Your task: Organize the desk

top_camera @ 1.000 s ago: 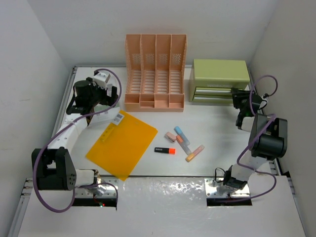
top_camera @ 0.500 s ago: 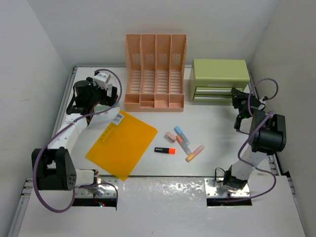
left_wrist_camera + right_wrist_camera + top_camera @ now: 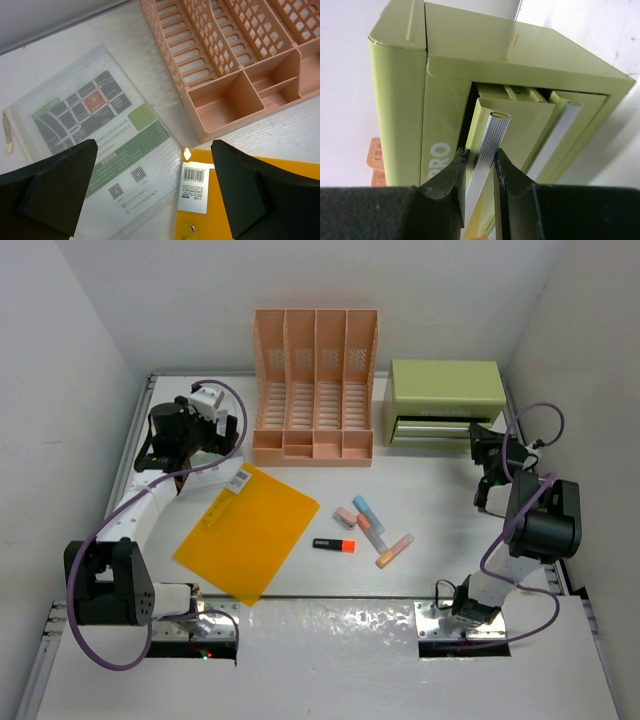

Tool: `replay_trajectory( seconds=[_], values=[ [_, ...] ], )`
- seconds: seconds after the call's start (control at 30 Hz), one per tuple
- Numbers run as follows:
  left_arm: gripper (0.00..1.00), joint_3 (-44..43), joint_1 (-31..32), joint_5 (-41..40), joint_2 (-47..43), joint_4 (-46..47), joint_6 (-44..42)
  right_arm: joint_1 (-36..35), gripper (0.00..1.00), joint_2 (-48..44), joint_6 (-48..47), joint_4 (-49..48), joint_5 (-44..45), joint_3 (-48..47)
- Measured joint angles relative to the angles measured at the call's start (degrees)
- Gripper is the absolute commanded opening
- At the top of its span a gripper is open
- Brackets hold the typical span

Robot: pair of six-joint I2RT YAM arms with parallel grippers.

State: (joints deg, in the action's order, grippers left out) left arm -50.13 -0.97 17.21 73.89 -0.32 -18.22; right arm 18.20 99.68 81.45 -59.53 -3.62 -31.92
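Right claw (image 3: 479,170) pinched shut on the ribbed handle (image 3: 489,140) of a drawer (image 3: 520,120) in the green box (image 3: 485,50), the drawer slightly ajar and its inside hidden. A pull off the drawer's line could probably slip the narrow pinch, or drag the whole seemingly loose box across the desk (image 3: 440,520) beneath the claw. Left claw (image 3: 150,192) hangs wide open and empty over a clear sleeve (image 3: 95,120) and an orange folder (image 3: 280,200), the rack (image 3: 225,55) just ahead of it showing bare slots and trays; markers (image 3: 368,528) lie loose between the two claws.
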Motion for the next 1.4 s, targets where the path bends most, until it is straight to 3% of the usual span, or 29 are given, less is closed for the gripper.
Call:
replay_trajectory(
  seconds=[0.93, 1.4],
  values=[
    [0.98, 0.0, 0.0, -0.66, -0.63, -3.08, -1.03, 3.72, 0.0, -12.28, -2.23, 1.73, -5.33, 12.41],
    [0.98, 0.0, 0.0, -0.68, -1.16, -3.43, -1.22, 4.57, 0.03, -23.91, -8.26, 15.04, -4.48, 15.34]
  ],
)
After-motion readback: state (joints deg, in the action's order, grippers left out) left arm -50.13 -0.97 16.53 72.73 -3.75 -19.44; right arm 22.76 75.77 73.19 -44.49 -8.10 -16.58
